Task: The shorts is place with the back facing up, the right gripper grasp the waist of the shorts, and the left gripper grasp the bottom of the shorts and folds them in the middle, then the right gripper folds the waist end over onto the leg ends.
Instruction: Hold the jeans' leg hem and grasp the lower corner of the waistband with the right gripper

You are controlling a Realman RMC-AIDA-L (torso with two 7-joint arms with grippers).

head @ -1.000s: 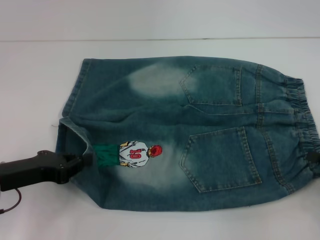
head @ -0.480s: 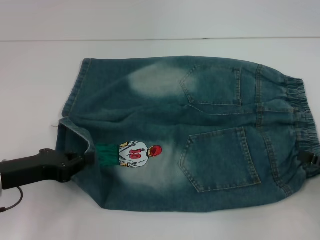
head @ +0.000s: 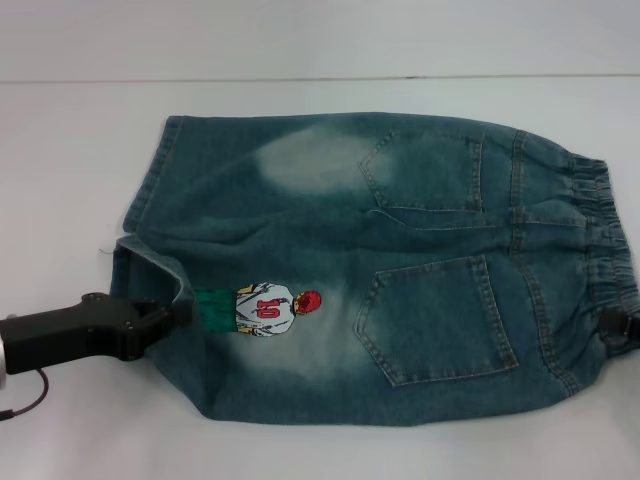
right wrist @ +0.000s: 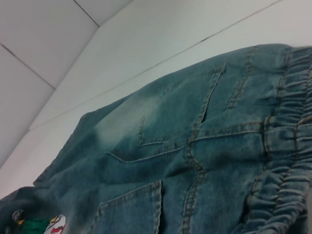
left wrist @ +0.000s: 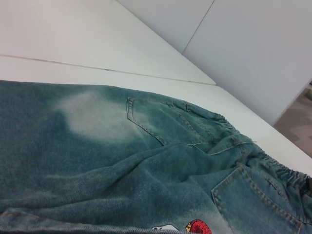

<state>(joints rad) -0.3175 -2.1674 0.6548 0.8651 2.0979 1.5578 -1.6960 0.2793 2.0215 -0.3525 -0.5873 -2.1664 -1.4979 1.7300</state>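
We see one pair of shorts (head: 380, 270) flat across the desk (head: 80, 130), back up, two pockets. The left gripper (head: 183, 312) is clamped on the bottom (head: 150, 275) near the desk's left edge; a thin bite could slip during the fold. The right gripper (head: 628, 328) sits at the waist (head: 605, 240); its hold we cannot tell

You are looking at a white table (head: 80, 130) filling most of the head view, a seam in its top running as a thin dark line across the upper part of the frame. Behind the seam the white tabletop is going on. In the left wrist view, white panels (left wrist: 253, 48) are meeting at a seam, upper right, and brownish floor (left wrist: 300, 124) is showing at the right edge.
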